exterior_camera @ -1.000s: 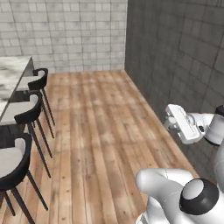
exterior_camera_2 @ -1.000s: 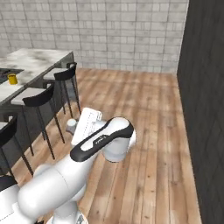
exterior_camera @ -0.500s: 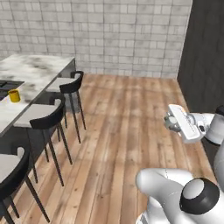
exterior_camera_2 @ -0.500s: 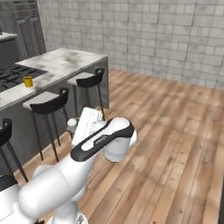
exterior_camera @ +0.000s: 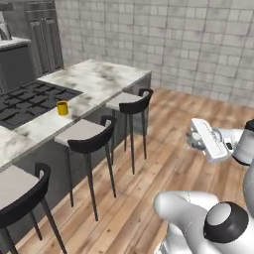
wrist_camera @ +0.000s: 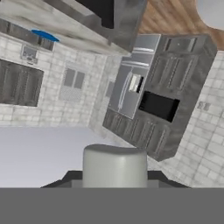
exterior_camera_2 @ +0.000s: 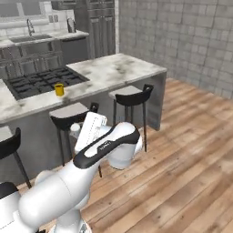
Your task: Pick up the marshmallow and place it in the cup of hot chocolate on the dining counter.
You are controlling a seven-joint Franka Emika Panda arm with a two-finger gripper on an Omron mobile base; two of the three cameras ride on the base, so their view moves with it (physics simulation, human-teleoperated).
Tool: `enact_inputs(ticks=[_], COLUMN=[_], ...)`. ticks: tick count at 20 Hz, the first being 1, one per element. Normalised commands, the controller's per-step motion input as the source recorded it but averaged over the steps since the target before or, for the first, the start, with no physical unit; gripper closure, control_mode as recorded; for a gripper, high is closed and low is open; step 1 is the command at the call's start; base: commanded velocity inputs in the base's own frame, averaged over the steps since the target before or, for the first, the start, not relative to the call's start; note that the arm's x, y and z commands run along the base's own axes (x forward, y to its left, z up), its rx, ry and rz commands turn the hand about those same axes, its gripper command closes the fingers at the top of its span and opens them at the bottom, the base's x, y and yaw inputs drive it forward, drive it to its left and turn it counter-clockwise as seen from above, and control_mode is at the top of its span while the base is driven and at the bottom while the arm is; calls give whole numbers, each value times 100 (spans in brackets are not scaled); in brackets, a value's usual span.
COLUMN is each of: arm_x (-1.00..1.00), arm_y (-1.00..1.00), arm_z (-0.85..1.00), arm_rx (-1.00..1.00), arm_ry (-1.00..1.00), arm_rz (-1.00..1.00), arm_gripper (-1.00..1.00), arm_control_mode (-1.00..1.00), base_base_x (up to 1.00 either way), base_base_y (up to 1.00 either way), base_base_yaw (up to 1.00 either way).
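from the left we see the black gas stovetop point(exterior_camera: 30, 101), then the cup of hot chocolate point(exterior_camera: 62, 107) on the dining counter point(exterior_camera: 99, 79) just beside it, three black stools point(exterior_camera: 111, 131), and our gripper point(exterior_camera: 194, 144) held well apart over the wood floor point(exterior_camera: 163, 163), its fingers' state we cannot tell.

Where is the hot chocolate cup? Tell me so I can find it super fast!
Look for the long white marble dining counter with black stools tucked along its side. On top, just beside the black gas stovetop, stands the cup of hot chocolate. It is the only small mustard-yellow thing up there, so it pops out against the white and black.
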Motion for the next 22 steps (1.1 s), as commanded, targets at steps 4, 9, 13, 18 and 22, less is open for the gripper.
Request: enact_inputs(ticks=[4,9,13,18,22], arm_x=[0,0,0,0,0], arm_y=[0,0,0,0,0], arm_z=[0,0,0,0,0], arm_rx=[0,0,0,0,0], arm_ry=[0,0,0,0,0], arm_rz=[0,0,0,0,0], arm_gripper=[100,100,100,100,100], arm_control_mode=[100,100,100,100,100], base_base_x=[100,100,100,100,88], base_base_y=[-40,-46,-42,-32,0], base_base_yaw=[66,65,62,56,40])
